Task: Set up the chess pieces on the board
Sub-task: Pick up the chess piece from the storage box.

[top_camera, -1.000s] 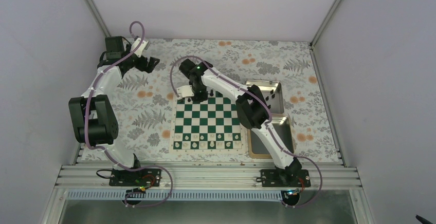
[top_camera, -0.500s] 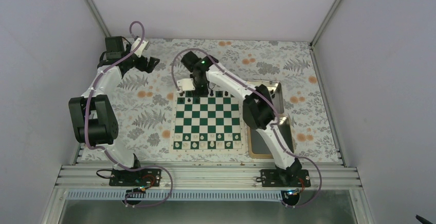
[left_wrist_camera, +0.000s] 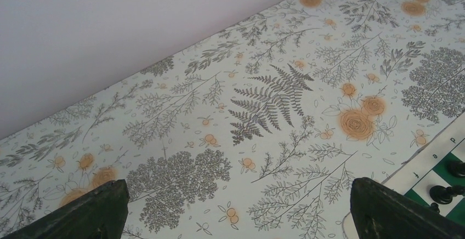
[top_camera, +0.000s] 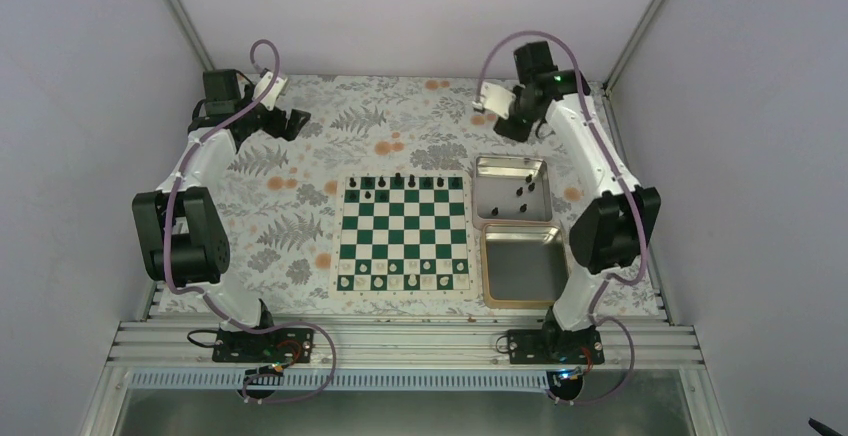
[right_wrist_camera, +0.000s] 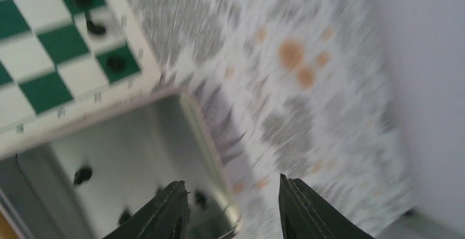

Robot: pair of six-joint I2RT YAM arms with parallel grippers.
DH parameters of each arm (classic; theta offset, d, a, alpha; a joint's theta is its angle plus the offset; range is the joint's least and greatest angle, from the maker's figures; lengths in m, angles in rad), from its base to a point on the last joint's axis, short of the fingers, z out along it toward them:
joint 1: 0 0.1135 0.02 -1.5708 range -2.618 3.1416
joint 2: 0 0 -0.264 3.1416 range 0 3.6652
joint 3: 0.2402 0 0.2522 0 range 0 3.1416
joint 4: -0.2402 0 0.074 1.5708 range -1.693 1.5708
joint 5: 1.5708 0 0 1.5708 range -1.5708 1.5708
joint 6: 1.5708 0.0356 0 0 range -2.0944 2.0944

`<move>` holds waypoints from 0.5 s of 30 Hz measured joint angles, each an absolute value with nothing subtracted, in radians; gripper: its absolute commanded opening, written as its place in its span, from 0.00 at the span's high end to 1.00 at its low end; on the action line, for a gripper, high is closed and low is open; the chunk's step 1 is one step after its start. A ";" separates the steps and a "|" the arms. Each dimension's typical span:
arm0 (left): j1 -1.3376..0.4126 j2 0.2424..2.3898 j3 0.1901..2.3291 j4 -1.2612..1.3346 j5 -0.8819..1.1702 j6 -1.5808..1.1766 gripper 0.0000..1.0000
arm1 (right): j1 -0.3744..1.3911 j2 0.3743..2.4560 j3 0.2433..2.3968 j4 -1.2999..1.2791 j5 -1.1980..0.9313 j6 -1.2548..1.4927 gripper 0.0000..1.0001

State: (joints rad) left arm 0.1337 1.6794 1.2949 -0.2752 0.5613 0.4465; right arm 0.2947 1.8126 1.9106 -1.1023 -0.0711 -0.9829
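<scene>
**Top and wrist views.** Since the frame one second before, the right arm (top_camera: 598,166) had been swung away from the far edge of the board (top_camera: 403,236) to the far right corner of the table (top_camera: 300,221). The left arm (top_camera: 205,161) had not been moved.

The right claw (right_wrist_camera: 230,188) was seen with its two fingers apart and nothing between them. It was held above the far rim of the far tin (top_camera: 478,191). That wrist view was smeared by motion. The left claw (left_wrist_camera: 237,184) was spread wide and held nothing, over the floral table at the far left.

One board, one silver tin and one gold-coloured tin were counted. The far tin and the near tin (top_camera: 488,268) lay just right of the board, one behind the other.

The black chess pieces (top_camera: 398,180) were found in two places:
- **On the board:** a row stood along the far rank, roughly eight, with perhaps three more on the rank in front. The exact number could not be resolved.
- **In the far tin:** five lay loose.

White pieces (top_camera: 395,282) were lined along the two near ranks. Their number could not be made out.
</scene>
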 measured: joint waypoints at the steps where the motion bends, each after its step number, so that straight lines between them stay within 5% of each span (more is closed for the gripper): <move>1: 0.134 1.679 1.295 -0.274 0.561 0.443 0.00 | 0.252 1.815 1.853 -1.100 -0.065 -0.979 0.56; 15: 0.134 1.680 1.295 -0.270 0.562 0.433 0.00 | 0.105 1.945 1.607 -1.094 -0.044 -0.956 0.54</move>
